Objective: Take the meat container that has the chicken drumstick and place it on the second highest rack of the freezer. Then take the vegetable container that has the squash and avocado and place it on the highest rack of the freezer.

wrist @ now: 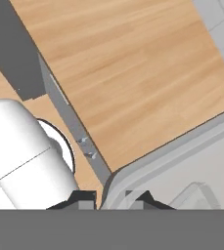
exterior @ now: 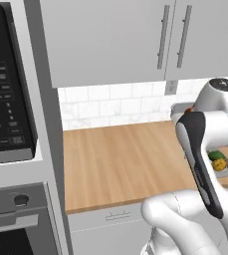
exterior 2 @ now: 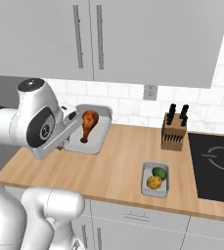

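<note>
My gripper (exterior 2: 72, 118) is shut on the left rim of the grey meat container (exterior 2: 96, 138), which hangs tilted above the back of the wooden counter. The orange-brown chicken drumstick (exterior 2: 88, 124) lies in it. In the hand view the fingertips (wrist: 85, 198) pinch the container's rim (wrist: 133, 178), with the counter far below. A corner of the held container (exterior: 177, 111) peeks out behind my arm in the left base view. The vegetable container (exterior 2: 146, 184) rests near the counter's front edge with the yellow squash (exterior 2: 154, 182) and the green avocado (exterior 2: 159, 172) in it. The freezer is out of view.
A knife block (exterior 2: 174, 132) stands at the back of the counter (exterior: 125, 164), beside a black cooktop (exterior 2: 215, 166). A microwave (exterior: 6, 84) and an oven (exterior: 16, 224) fill a tall cabinet on the left. Wall cabinets (exterior 2: 133, 39) hang overhead.
</note>
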